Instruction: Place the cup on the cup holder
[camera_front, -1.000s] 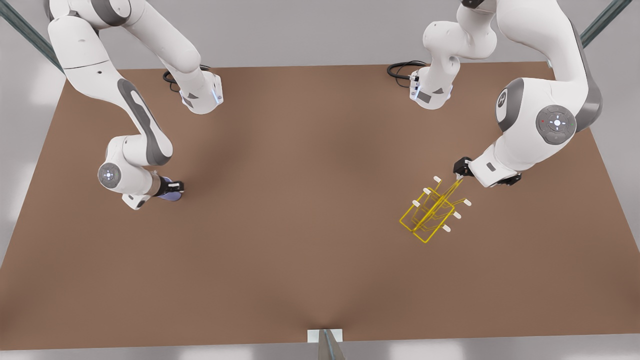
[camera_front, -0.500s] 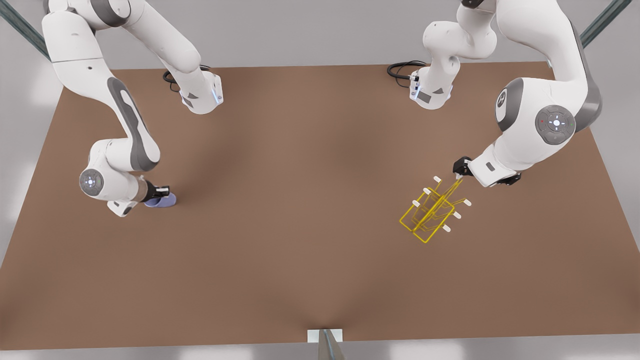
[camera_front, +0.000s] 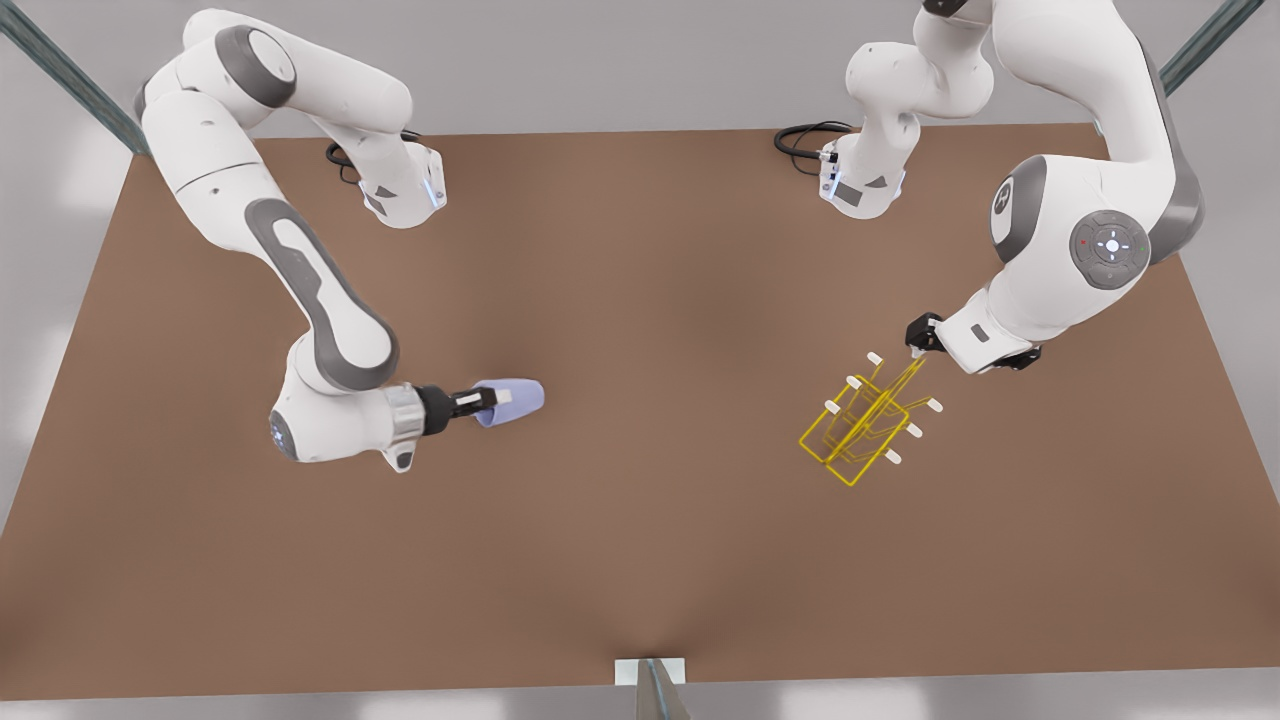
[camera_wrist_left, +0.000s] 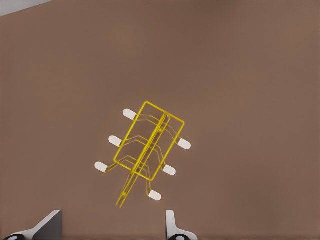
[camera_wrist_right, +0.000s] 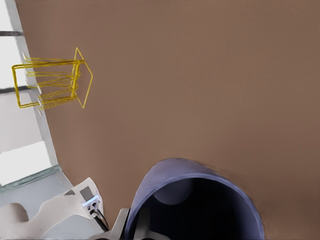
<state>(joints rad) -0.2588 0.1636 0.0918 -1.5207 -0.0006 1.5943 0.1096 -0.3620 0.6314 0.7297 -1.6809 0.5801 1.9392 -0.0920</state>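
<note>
Holding the cup (camera_front: 510, 402) sideways, your right gripper (camera_front: 487, 402) clamps its rim, mouth aimed wristward, ready for prongs; your left gripper (camera_wrist_left: 112, 227), fingers spread, hovers above the cup holder (camera_front: 868, 420) in the tabletop's (camera_front: 640, 560) front-view right half.

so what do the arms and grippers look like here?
Both arms are glossy white with grey joint panels and round joint caps with small lights. Black cables coil at their bases. The right gripper is black with pale fingers; the left gripper has pale grey fingers.

Right gripper (camera_front: 492, 401) clamped, left gripper (camera_front: 918, 350) spread.
</note>
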